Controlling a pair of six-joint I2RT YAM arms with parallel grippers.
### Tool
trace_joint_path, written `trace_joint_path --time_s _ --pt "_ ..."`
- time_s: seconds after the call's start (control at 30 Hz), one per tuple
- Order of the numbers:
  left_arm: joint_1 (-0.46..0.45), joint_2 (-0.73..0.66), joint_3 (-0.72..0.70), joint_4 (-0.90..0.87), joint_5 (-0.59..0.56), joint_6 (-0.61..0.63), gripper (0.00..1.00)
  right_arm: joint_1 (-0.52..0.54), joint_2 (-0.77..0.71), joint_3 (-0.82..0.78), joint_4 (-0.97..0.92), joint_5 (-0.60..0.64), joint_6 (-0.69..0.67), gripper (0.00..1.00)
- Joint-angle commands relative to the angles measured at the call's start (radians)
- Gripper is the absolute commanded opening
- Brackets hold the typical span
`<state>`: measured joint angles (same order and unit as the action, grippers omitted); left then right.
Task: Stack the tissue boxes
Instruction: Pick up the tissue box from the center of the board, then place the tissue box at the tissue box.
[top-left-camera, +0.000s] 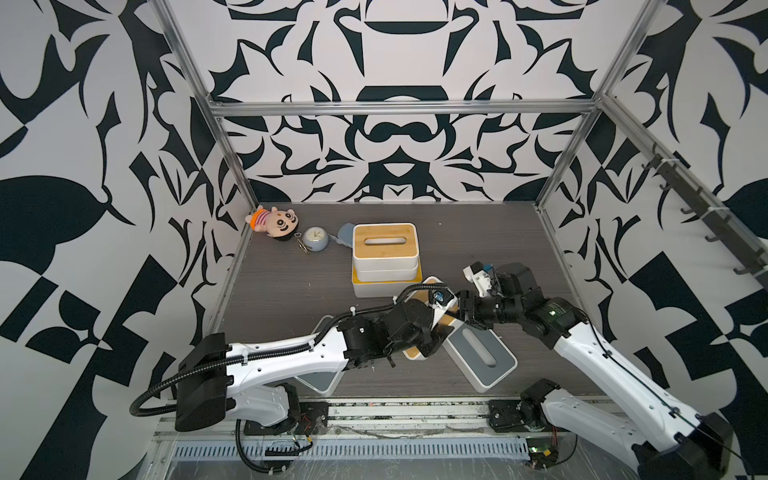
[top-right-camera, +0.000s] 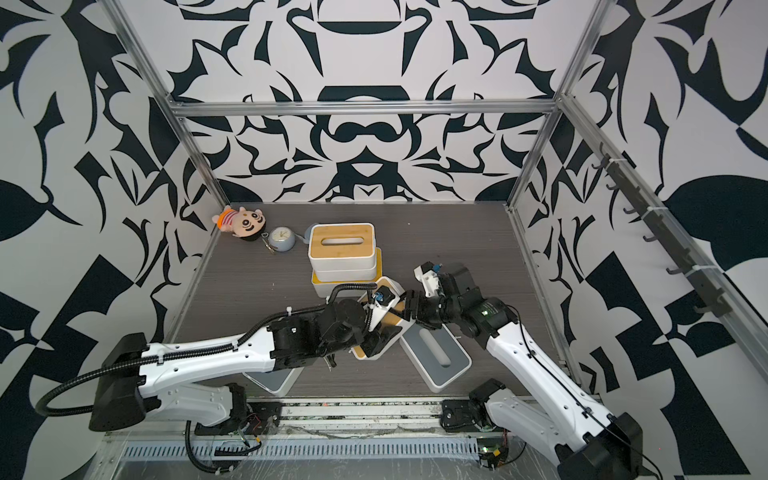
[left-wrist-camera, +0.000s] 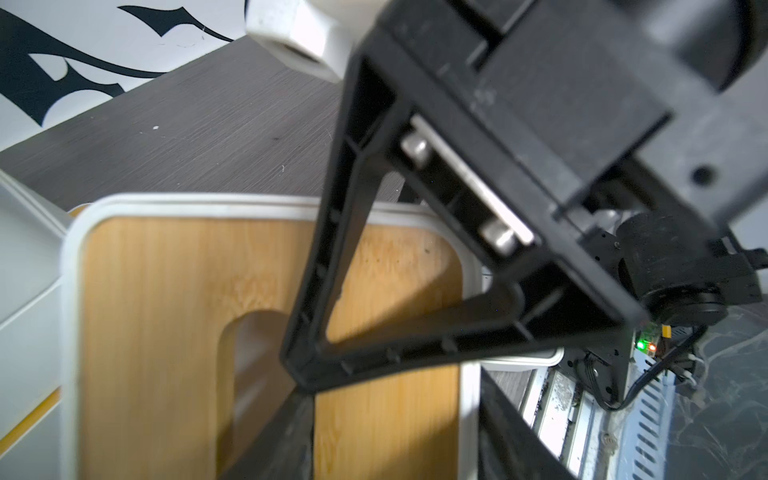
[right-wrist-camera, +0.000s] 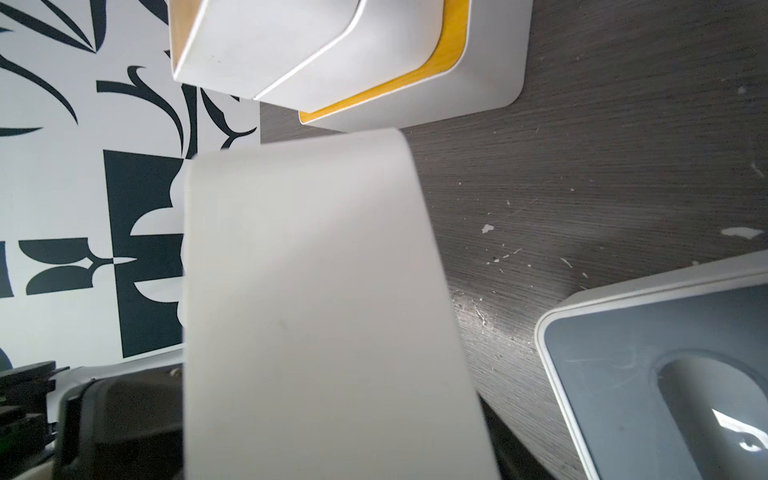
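Bamboo-lidded box (left-wrist-camera: 166, 311), right jaws touching, opening unclear

We see a soft doll (top-left-camera: 274, 222) lying in the far corner of the dark table (top-left-camera: 282, 286). Just beside it sits a little round clock (top-left-camera: 314, 238). Next to the clock is a blue-grey pouch (top-left-camera: 345, 234).

Tan-lidded box (top-left-camera: 399, 232) white; grey-lidded box (top-left-camera: 498, 349); pouch (top-left-camera: 345, 232) seemingly blue-grey.

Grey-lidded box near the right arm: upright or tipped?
Upright. The grey-lidded box rests flat on the table, slotted lid facing up in both top views.
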<state>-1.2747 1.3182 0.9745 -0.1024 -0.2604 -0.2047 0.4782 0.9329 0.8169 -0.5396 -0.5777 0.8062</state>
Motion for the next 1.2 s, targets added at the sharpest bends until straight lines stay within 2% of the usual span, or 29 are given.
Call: trace_joint_path --time_s 0.0,0.33,0.47,0.57,0.67,0.83,1.17 --pt "-0.002 -0.076 0.049 -0.055 -0.027 0.000 0.63 -0.004 -0.046 0.080 0.018 0.025 0.024 0.35" --pt "-0.003 -0.254 0.116 -0.242 -0.110 -0.038 0.73 -0.005 -0.062 0.187 0.002 0.068 0.073 0.35" --pt "-0.002 -0.300 0.170 -0.282 -0.195 -0.051 0.78 -0.004 -0.031 0.269 0.014 0.089 0.083 0.35" --pt "0.000 -0.306 0.235 -0.327 -0.266 -0.055 0.80 -0.005 0.008 0.318 0.079 0.089 0.123 0.35" --pt "0.020 -0.303 0.317 -0.386 -0.313 -0.065 0.87 -0.003 0.050 0.348 0.186 0.103 0.193 0.35" --pt "0.141 -0.335 0.360 -0.380 -0.273 -0.095 0.91 0.005 0.128 0.358 0.408 0.142 0.314 0.35" --pt "0.540 -0.286 0.404 -0.419 -0.010 -0.285 0.96 0.073 0.322 0.421 0.652 0.304 0.409 0.35"
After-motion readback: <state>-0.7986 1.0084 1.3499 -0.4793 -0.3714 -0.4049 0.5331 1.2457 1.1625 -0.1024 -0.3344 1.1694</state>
